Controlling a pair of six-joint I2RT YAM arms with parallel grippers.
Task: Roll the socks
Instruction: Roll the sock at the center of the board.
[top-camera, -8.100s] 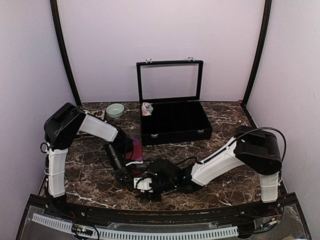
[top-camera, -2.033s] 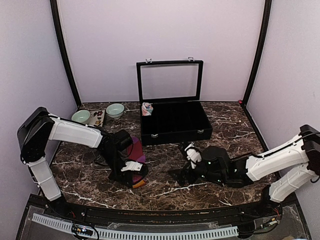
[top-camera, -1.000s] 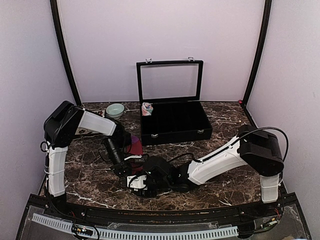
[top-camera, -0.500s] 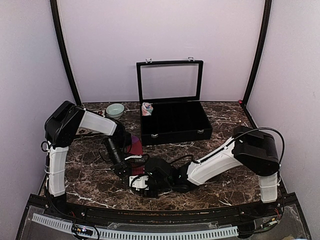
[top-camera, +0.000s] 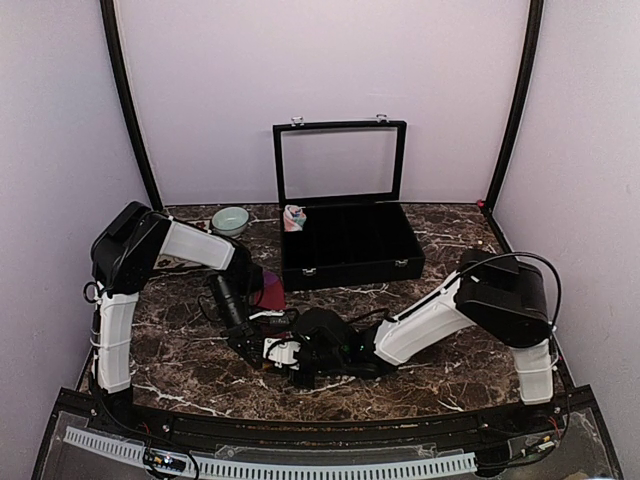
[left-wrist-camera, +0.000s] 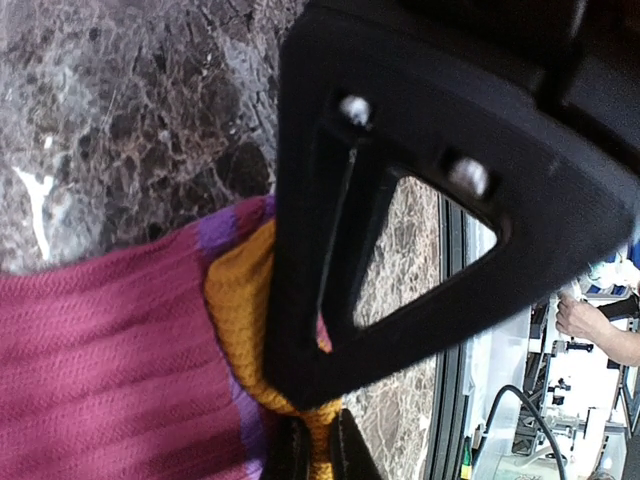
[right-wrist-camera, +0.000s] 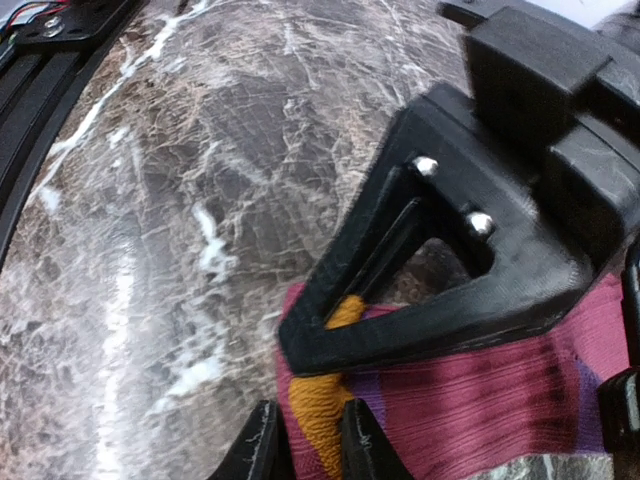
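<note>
Near the table's (top-camera: 455, 365) front edge, your maroon sock (top-camera: 270, 296) lies on the marble. Your left gripper (left-wrist-camera: 322, 456) is clamped on its orange cuff (left-wrist-camera: 243, 325); your right gripper (right-wrist-camera: 315, 443) is still closing around that cuff. The pink sock (top-camera: 294, 216) lies inside the case (top-camera: 350, 262).

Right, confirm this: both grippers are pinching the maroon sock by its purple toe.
Not the toe. Both wrist views show the left gripper pinching the maroon sock by its orange cuff and the right gripper still closing on it.
</note>
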